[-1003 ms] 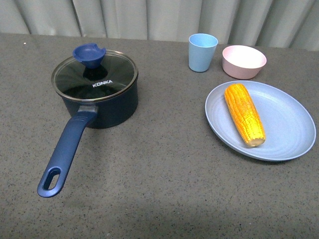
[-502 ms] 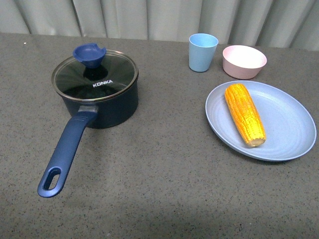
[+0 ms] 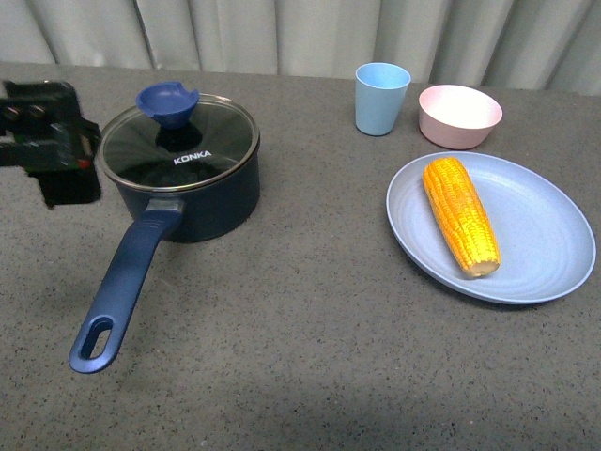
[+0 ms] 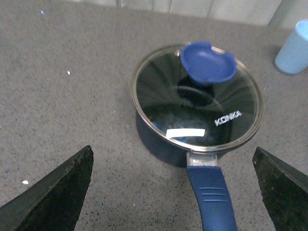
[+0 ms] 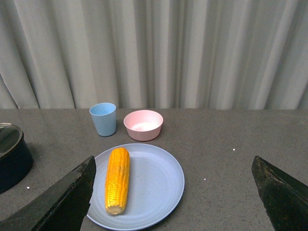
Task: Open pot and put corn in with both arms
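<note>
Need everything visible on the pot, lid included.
The pot is a dark navy round saucepan standing upright on the grey table. A glass lid with a metal rim, printed KONKA, sits closed on it, topped by a blue cupped knob. The long blue handle, with a slot hole at its end, points toward the robot. The inside looks dark through the glass. The left tool is beside the pot, not touching it.

One word can be read: "KONKA", in white capital letters on the glass lid [image 3: 214, 137] of the pot [image 3: 222, 201]. The front view and the left wrist view both show it, near the lid's rim on the handle side.
</note>
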`<act>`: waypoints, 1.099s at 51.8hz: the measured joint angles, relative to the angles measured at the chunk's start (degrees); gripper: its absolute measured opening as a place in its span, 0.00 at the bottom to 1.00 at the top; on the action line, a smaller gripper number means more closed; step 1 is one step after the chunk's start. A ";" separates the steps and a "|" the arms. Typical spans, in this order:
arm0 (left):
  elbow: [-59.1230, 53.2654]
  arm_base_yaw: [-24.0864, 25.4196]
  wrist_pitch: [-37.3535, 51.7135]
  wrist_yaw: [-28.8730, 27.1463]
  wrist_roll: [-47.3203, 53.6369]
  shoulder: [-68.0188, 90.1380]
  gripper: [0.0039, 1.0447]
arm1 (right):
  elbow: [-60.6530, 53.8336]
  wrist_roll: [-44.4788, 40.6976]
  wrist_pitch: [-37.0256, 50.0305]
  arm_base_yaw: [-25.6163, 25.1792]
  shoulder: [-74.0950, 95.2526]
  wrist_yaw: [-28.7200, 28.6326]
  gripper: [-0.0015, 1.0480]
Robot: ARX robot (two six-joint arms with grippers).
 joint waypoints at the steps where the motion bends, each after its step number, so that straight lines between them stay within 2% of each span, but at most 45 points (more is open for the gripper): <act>1: 0.37 -0.02 0.11 0.00 -0.15 0.83 0.94 | 0.00 0.00 0.00 0.00 0.00 0.00 0.91; 12: 6.58 -0.48 2.56 -1.44 -0.72 10.38 0.94 | 0.00 0.00 0.00 0.00 0.00 0.07 0.91; 32: 11.82 -1.64 3.13 2.47 -2.67 14.12 0.94 | 0.00 0.00 0.00 0.00 0.00 0.07 0.91; 57: 18.53 -2.51 5.46 2.95 -2.16 21.27 0.94 | 0.00 0.00 0.00 0.00 0.00 0.07 0.91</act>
